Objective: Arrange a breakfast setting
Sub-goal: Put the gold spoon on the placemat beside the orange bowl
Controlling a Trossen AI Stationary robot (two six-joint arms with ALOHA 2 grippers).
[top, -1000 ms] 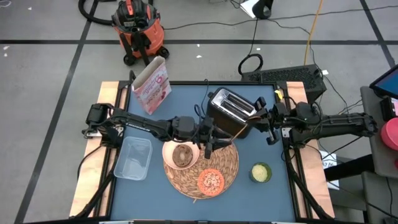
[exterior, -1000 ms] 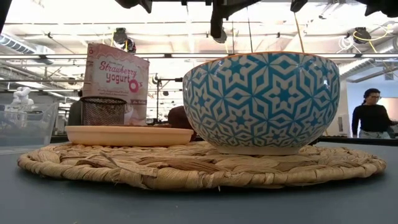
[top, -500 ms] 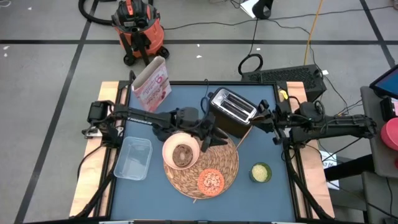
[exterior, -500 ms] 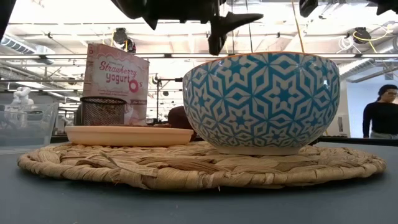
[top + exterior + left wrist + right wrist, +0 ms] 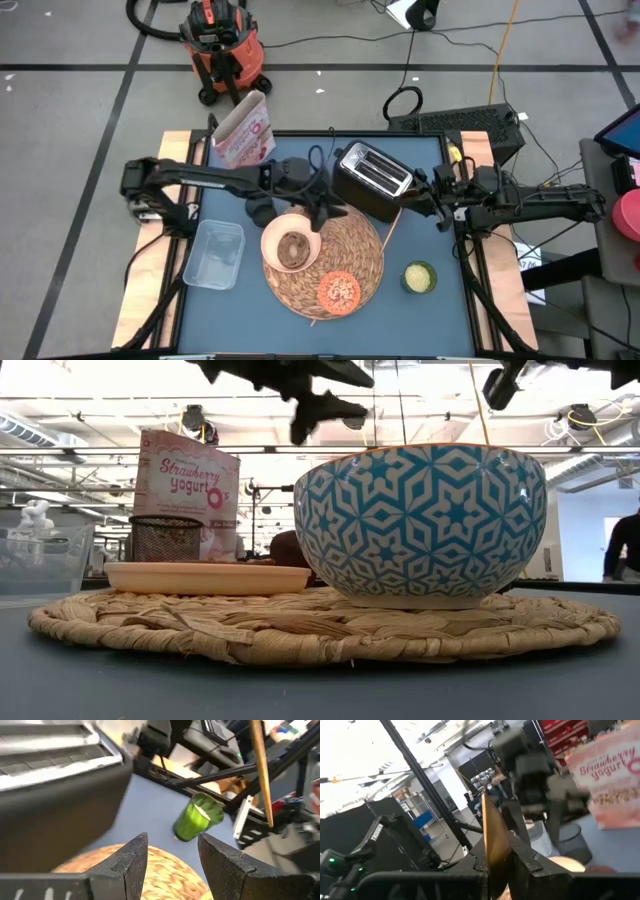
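**A:** On the blue table [image 5: 300, 150], going from left to right, what is lying there, and how many of each?

**B:** One clear plastic tub [image 5: 214, 254] is sitting at the left edge. One pink-white cereal box [image 5: 244, 137] is standing at the far left corner, and one dark cup [image 5: 262, 211] is sitting near the tub. One round woven straw placemat [image 5: 362, 262] is lying in the middle, carrying one cream plate [image 5: 291, 243] on its left part and one orange-lined bowl at its near edge. In the low view the bowl's outside is showing a blue and white star pattern, and one small dark-red fruit [image 5: 289, 548] is peeking out between plate and bowl. One black toaster [image 5: 372, 181] is standing behind the mat, and one small green-yellow cup [image 5: 419, 276] is sitting to the right of the mat.

**A:** What are the two grippers doing?

**B:** The left gripper [image 5: 327, 212] is hanging above the far rim of the mat, just beside the plate and the toaster. Its fingers [image 5: 132, 857] are standing partly apart with nothing between them, touching nothing.

**A:** And the other?

**B:** The right gripper [image 5: 438, 196] is hovering at the toaster's right side. It is clamping the one wooden spoon [image 5: 390, 217], which is slanting down toward the mat's right edge.
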